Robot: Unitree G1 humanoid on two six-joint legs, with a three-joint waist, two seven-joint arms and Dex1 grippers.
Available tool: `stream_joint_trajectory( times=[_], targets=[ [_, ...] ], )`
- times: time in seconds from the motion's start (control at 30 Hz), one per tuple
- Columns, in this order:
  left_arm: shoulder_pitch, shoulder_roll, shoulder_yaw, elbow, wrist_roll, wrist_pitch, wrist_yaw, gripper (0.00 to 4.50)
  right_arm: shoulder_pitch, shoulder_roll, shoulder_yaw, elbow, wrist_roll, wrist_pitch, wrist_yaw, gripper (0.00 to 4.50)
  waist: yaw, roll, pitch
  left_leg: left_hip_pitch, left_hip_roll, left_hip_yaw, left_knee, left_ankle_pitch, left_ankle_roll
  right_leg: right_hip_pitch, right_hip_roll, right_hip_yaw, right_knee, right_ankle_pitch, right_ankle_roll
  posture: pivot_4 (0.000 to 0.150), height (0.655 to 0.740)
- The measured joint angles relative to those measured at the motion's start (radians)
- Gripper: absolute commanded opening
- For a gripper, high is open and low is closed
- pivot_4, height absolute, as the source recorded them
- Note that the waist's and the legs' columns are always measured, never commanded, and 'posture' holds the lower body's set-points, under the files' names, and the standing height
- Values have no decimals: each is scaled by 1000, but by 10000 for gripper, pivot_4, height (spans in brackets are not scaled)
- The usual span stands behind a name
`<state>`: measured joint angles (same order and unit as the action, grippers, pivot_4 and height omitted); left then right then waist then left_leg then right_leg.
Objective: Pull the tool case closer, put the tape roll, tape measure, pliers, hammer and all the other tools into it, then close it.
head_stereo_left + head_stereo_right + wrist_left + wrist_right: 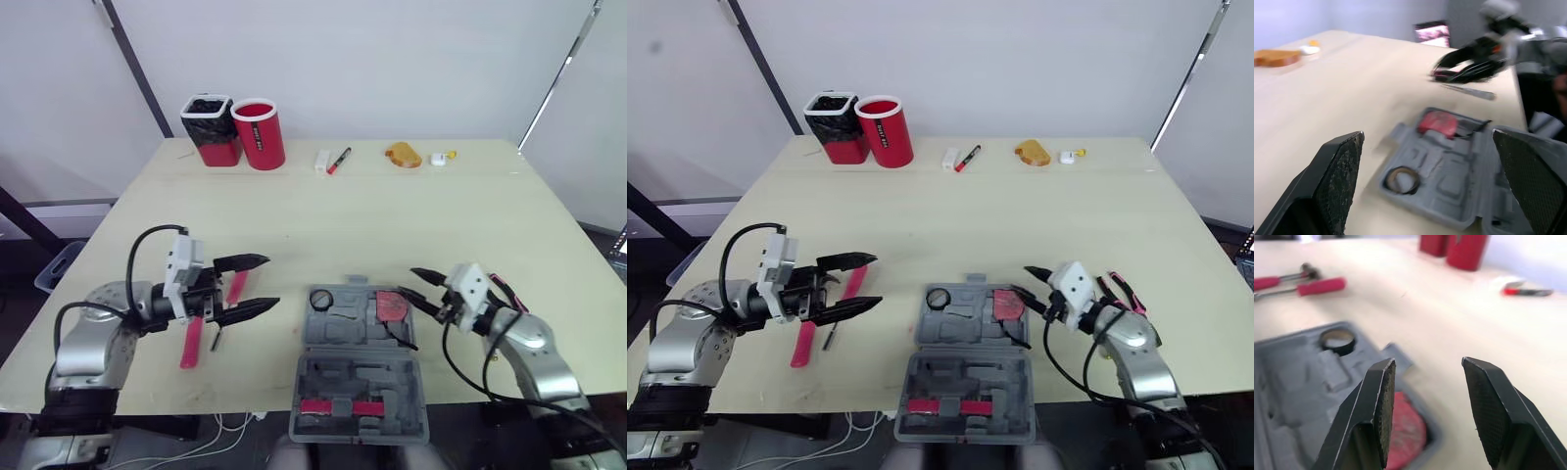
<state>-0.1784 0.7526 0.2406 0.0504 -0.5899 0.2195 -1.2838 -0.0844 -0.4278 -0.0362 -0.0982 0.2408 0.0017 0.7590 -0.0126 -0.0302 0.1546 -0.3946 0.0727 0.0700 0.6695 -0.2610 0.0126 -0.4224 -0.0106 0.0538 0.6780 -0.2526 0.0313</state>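
Note:
The grey tool case lies open at the table's near edge. A black tape roll and a red tape measure sit in its far half. My left gripper is open, left of the case and above two red-handled tools lying on the table. My right gripper is partly open and empty, hovering at the case's right edge just by the tape measure. Pink-handled pliers lie behind the right wrist.
Two red containers stand at the far left of the table. A marker, a white item, an orange object and a small white piece lie along the far edge. A thin metal tool lies near the pliers.

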Motion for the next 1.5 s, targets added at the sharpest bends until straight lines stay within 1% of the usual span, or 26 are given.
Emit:
stream_joint_trajectory(
  times=[0.07,0.17,0.33,0.37,0.43,0.47,0.5,0.67,0.8,0.9,1.03,1.1,1.2,1.27,1.33,1.5],
  targets=[
    [26,-9,35,22,-1,-2,31,45000,61,-17,-64,-32,28,3,-16,22853,2,0,0,-1,0,0,0,0,0,0,-1,0,-1,0,0,1500,7400],
    [63,-32,107,94,9,-30,105,45000,204,-52,-209,-70,88,7,-30,22853,3,0,0,-1,-1,0,0,0,0,0,-1,0,-1,0,0,1500,7400],
    [114,-37,174,200,42,-100,160,45000,386,-42,-367,-113,163,-6,-50,22853,-5,0,0,2,0,1,0,0,0,0,-1,0,0,-2,0,1500,7400],
    [130,-37,188,218,49,-112,165,45000,419,-33,-399,-124,176,-9,-57,28189,-6,0,0,2,0,1,0,0,0,0,-1,0,0,-3,1,1500,7400],
    [160,-37,205,253,57,-132,175,45000,477,-12,-450,-138,207,-12,-69,35753,-5,0,0,3,0,1,0,0,0,1,-1,0,0,-3,1,1500,7400],
    [174,-37,214,272,58,-141,178,45000,507,0,-470,-143,219,-16,-72,40980,-4,0,0,3,0,1,0,0,0,1,-2,0,0,-4,0,1500,7400],
    [187,-37,225,290,60,-148,180,45000,532,12,-488,-144,229,-24,-74,44805,-4,0,0,3,0,2,0,0,0,1,-2,0,0,-4,0,1500,7400],
    [266,-35,269,375,78,-189,198,45000,698,86,-539,-154,266,-75,-47,44805,-2,0,-1,3,1,2,-2,0,0,1,-4,-1,-1,-4,0,1500,7400],
    [305,-30,289,457,98,-235,197,45000,745,113,-565,-116,275,-105,-41,44805,-4,-1,-1,3,2,1,-1,0,-1,0,-8,-1,0,-4,0,1500,7400],
    [311,-1,313,525,99,-272,195,45000,765,125,-568,-89,286,-127,-30,44805,-2,-3,-2,4,2,-1,-2,-2,-3,-1,-15,-3,-1,-5,0,1500,7400],
    [313,8,320,555,99,-295,185,45000,769,128,-569,-58,287,-139,-23,44805,-1,-3,-3,3,2,0,-3,-2,-3,-1,-24,-11,-2,-4,0,1500,7400],
    [309,8,320,560,99,-296,179,45000,772,125,-569,-50,280,-139,-24,44805,-1,-3,-3,3,1,0,-3,-2,-3,-2,-25,-11,-3,-3,-2,1500,7400],
    [273,11,318,561,99,-296,179,45000,760,90,-569,-54,276,-136,-22,44805,0,-4,-4,2,1,0,-3,-2,-3,-2,-24,-12,-2,-2,-3,1500,7400],
    [235,25,300,555,99,-296,165,45000,725,50,-569,-57,277,-120,-23,44805,-1,-4,-4,2,1,1,-3,-1,-2,-2,-24,-13,-2,-2,-3,1500,7400],
    [205,30,287,527,102,-297,150,45000,694,25,-566,-65,278,-97,-27,44805,0,-4,-4,2,1,2,-3,-1,-1,-1,-23,-13,-2,-2,-4,1500,7400],
    [99,28,177,387,127,-297,122,45000,611,-38,-512,-85,276,27,-54,44805,3,-4,-4,0,-1,3,-3,0,0,-1,-18,-14,-2,-2,-4,1500,7400]
  ],
)
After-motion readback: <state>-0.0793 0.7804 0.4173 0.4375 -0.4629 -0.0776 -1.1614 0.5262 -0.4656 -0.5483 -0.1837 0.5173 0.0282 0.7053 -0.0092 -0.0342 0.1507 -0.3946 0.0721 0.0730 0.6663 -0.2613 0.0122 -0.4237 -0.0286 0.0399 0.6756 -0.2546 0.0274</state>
